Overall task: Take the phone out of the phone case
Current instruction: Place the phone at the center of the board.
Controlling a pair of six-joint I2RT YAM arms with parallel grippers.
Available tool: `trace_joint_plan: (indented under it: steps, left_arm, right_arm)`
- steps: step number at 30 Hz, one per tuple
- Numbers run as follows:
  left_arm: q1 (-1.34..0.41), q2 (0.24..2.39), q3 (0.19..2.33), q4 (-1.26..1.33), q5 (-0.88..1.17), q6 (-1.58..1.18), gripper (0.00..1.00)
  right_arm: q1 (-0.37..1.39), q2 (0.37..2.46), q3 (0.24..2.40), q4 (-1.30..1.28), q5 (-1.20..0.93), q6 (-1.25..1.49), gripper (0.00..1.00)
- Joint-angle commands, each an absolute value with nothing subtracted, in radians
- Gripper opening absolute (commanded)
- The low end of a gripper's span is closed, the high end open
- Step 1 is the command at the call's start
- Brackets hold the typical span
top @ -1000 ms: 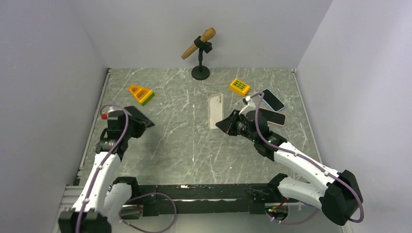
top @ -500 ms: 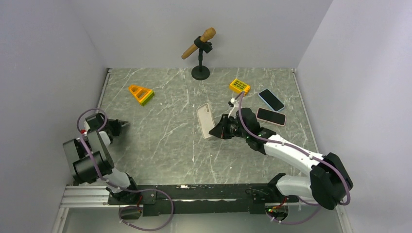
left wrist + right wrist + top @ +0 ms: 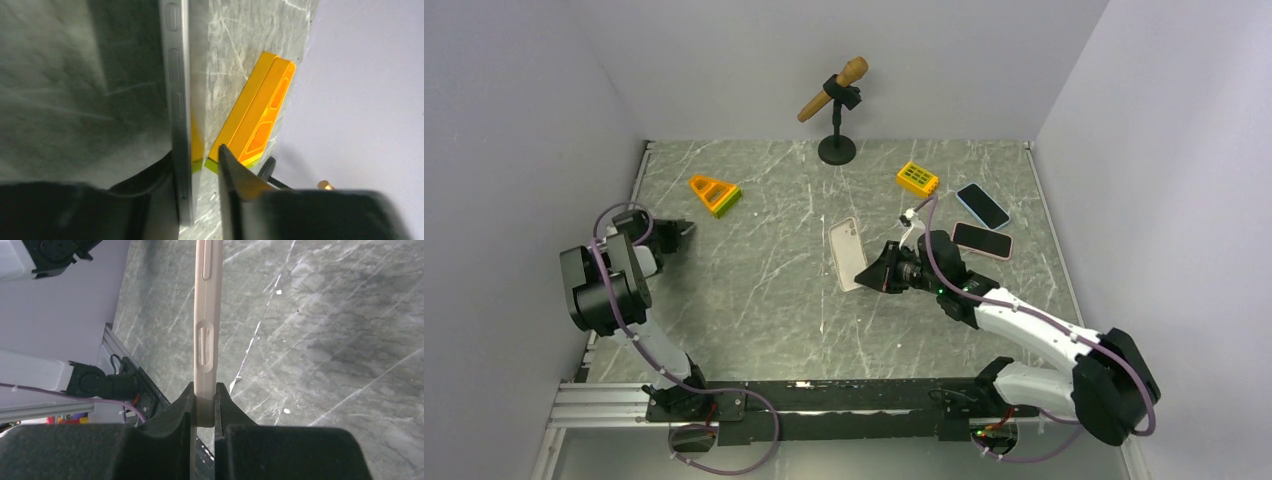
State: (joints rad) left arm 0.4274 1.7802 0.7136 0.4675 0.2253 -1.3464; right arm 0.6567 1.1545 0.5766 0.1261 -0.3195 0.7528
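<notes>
Beige soft phone case (image 3: 848, 254), seen from above, sticks out ahead of my right gripper (image 3: 876, 272), which is clamped on its near end. The case is tilted up off the grey marbled table (image 3: 764, 300). Behind that gripper's wrist lie a dark pink-rimmed phone (image 3: 982, 240) and a dark blue-rimmed phone (image 3: 983, 205). My left gripper (image 3: 679, 232) sits well apart from the case, by the table's left edge, with an orange triangular block (image 3: 715, 193) just ahead of it. I cannot make out what it holds from up here.

In the left wrist view, a thin phone with a silver metal side (image 3: 181, 100) stands edge-on between my left fingers. It lies against one of them, while the other fingertip (image 3: 225, 160) stands off it with a strip of table showing between. Those jaws are parted, not pinching. The orange block lies just beyond that fingertip.

In the right wrist view, both pads press flat on the case, which runs straight ahead from my fingers with its button cutouts facing me.
</notes>
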Motion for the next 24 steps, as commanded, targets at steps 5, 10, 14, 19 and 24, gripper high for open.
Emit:
trace_joint_plan:
  steps: [5,10,14,19,24]
  left_arm:
    - [0.341,1.658,0.775,0.040,0.119,-1.434,0.99]
    - [0.341,1.556,0.839,-0.323,0.135,-1.396,0.99]
    - [0.304,1.438,0.829,-0.327,0.165,-1.346,0.99]
    - [0.167,1.367,0.874,-0.246,0.179,-1.125,0.99]
    - [0.058,1.413,0.859,-0.076,0.432,-1.094,0.99]
  right_arm:
    - [0.673,1.022,0.589,0.037,-0.268,0.731,0.00]
    - [0.677,1.061,0.549,0.097,-0.296,0.767,0.00]
    - [0.676,1.101,0.499,0.148,-0.283,0.813,0.00]
    - [0.676,1.186,0.408,0.328,-0.349,0.903,0.00]
    - [0.690,1.305,0.367,0.530,-0.489,0.970,0.26]
